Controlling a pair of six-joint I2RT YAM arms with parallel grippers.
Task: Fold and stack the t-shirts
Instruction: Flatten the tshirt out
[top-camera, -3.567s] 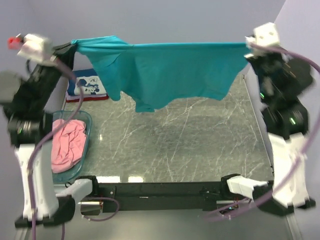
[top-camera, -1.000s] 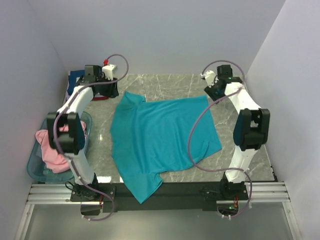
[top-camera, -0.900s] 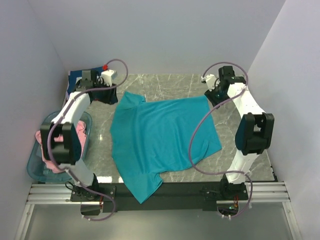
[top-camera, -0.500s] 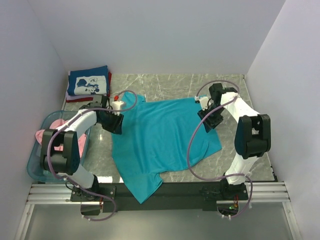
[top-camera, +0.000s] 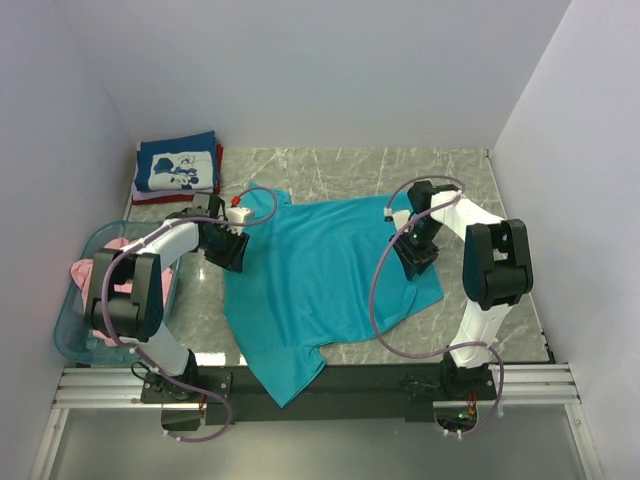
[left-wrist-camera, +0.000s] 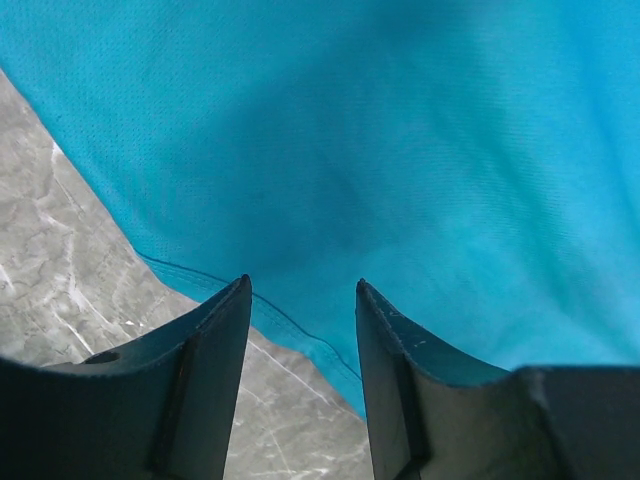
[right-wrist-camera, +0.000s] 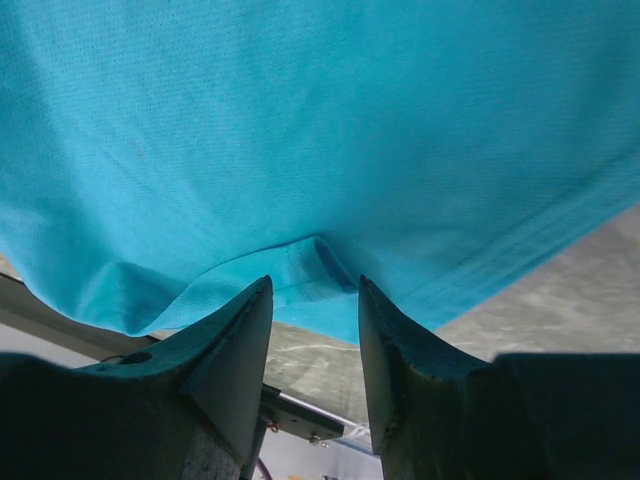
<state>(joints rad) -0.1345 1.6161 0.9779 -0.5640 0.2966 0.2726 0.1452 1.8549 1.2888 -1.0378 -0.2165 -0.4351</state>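
Now | left fingers (left-wrist-camera: 205, 375), right fingers (right-wrist-camera: 228, 365): parted over teal t-shirt (top-camera: 320, 275) edges

Your top view is bright and even, with soft shadows only and slight glare on the table (top-camera: 330, 170) at the near edge. Both wrist views are sharp on the teal shirt (left-wrist-camera: 420, 150) weave. The fingers (left-wrist-camera: 200, 390) go near-black and slightly soft.

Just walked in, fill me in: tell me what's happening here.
T-shirt folding is under way. The teal shirt lies spread on the table; the left hand and right hand hover open over its opposite side edges. A navy shirt sits folded at the back; a pink shirt is in the basket.
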